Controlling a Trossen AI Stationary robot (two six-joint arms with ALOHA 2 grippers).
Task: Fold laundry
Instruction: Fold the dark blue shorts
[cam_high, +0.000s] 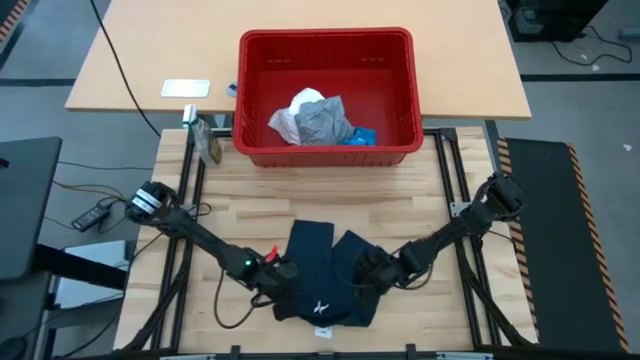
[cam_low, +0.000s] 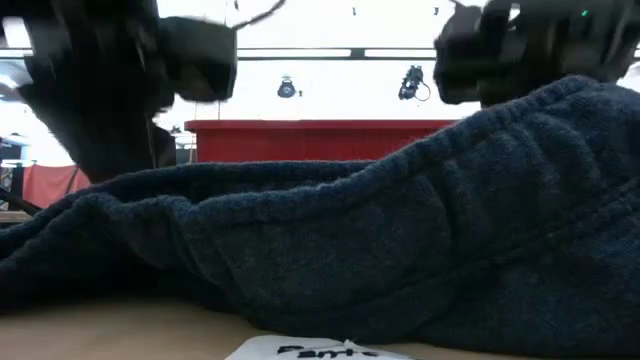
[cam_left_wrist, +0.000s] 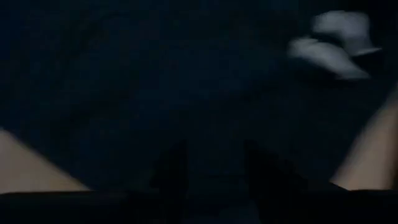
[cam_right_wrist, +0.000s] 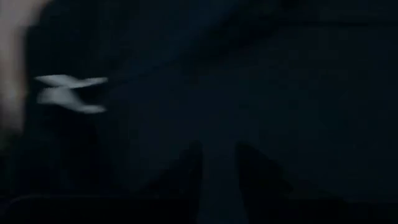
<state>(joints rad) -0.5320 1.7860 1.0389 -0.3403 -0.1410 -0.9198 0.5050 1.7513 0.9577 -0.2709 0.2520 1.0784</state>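
Note:
The dark navy laundry piece (cam_high: 322, 285) lies bunched on the wooden table near its front edge, with a white logo (cam_high: 321, 307) facing up. My left gripper (cam_high: 285, 272) is at its left edge and my right gripper (cam_high: 362, 268) at its right part; both are part open. In the low view the navy cloth (cam_low: 330, 250) rises on its right side toward the right gripper (cam_low: 520, 50). Both wrist views are filled with dark cloth (cam_left_wrist: 186, 93) (cam_right_wrist: 249, 93). Grey and white laundry pieces (cam_high: 315, 120) lie in the red basket (cam_high: 400, 60). My left gripper is over the navy cloth's left edge (cam_left_wrist: 214, 168), slanting down from the table's left. The cloth rests on the table there. My right gripper is over the cloth's right part (cam_right_wrist: 217, 168), slanting down from the table's right. That side (cam_low: 560, 130) is raised off the table, while the rest lies on it.
The red basket stands at the table's far side, with a blue item (cam_high: 360, 137) beside the cloths in it. A small boxy object (cam_high: 205, 140) stands left of the basket. A white label (cam_low: 300, 350) lies at the cloth's near edge.

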